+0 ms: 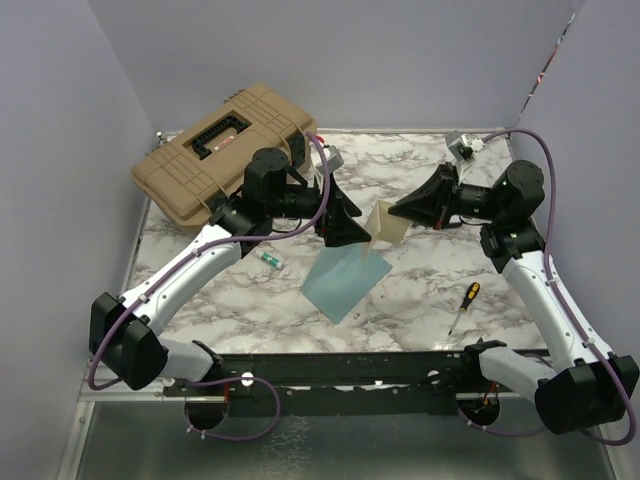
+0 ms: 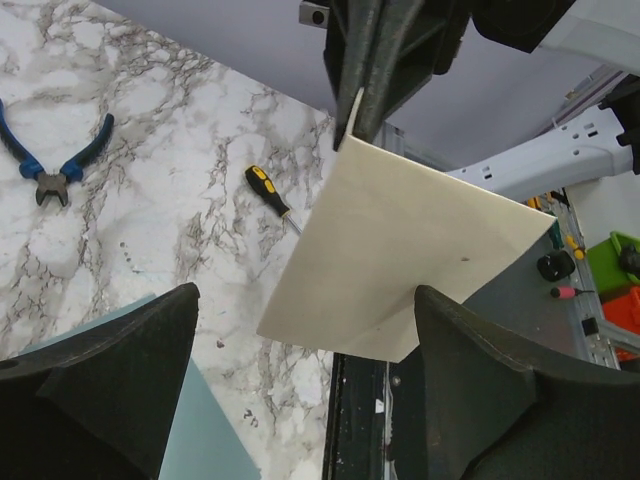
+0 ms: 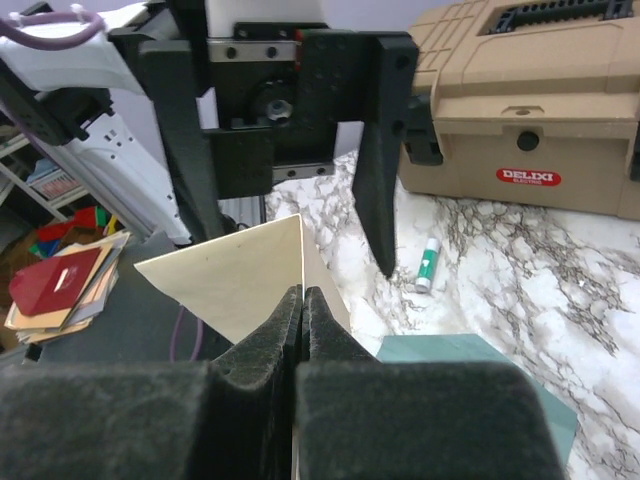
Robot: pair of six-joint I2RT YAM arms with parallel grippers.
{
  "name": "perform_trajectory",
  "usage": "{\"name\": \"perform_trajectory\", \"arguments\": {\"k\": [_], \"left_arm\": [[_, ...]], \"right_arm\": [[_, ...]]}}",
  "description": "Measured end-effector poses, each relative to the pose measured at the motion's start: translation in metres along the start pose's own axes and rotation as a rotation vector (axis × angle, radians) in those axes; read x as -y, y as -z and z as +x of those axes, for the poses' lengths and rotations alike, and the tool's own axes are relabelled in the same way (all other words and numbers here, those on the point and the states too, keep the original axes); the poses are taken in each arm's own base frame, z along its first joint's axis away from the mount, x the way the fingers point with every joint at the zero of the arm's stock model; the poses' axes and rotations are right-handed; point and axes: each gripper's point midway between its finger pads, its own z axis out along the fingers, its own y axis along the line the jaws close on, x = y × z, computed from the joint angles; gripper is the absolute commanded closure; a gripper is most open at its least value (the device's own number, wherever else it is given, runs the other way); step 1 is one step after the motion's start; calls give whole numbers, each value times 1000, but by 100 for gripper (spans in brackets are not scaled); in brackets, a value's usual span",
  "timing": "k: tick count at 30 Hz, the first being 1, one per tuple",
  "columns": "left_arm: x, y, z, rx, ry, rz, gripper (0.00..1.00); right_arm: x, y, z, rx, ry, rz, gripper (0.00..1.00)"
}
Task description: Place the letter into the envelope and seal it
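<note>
The cream letter (image 1: 386,224) stands upright in the air above the middle of the table, with my right gripper (image 1: 398,211) shut on its right edge. In the right wrist view the shut gripper (image 3: 303,292) pinches the letter (image 3: 235,280) at one corner. My left gripper (image 1: 358,226) faces the sheet from the left and is open. In the left wrist view the letter (image 2: 400,260) hangs just ahead of the wide-apart fingers (image 2: 110,380), its lower edge below their tips. The teal envelope (image 1: 345,280) lies flat on the marble below.
A tan toolbox (image 1: 225,150) sits at the back left. A glue stick (image 1: 268,259) lies left of the envelope and a yellow-handled screwdriver (image 1: 463,305) to its right. Blue pliers (image 2: 60,165) lie on the marble. The black frame (image 1: 400,365) runs along the near edge.
</note>
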Motion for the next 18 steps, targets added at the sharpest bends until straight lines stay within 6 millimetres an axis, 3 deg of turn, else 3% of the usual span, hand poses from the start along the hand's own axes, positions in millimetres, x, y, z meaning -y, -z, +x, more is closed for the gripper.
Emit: {"name": "perform_trajectory", "arguments": {"k": [6, 8, 14, 18], "left_arm": [[-8, -10, -4, 30, 23, 15, 11], [-5, -11, -6, 44, 20, 30, 17], [20, -17, -10, 58, -5, 140, 49], [33, -14, -7, 50, -27, 201, 85]], "right_arm": [[-10, -3, -3, -1, -4, -42, 99], [-13, -3, -3, -4, -11, -53, 99], [-27, -4, -1, 9, -40, -105, 99], [-37, -1, -7, 23, -28, -118, 99]]}}
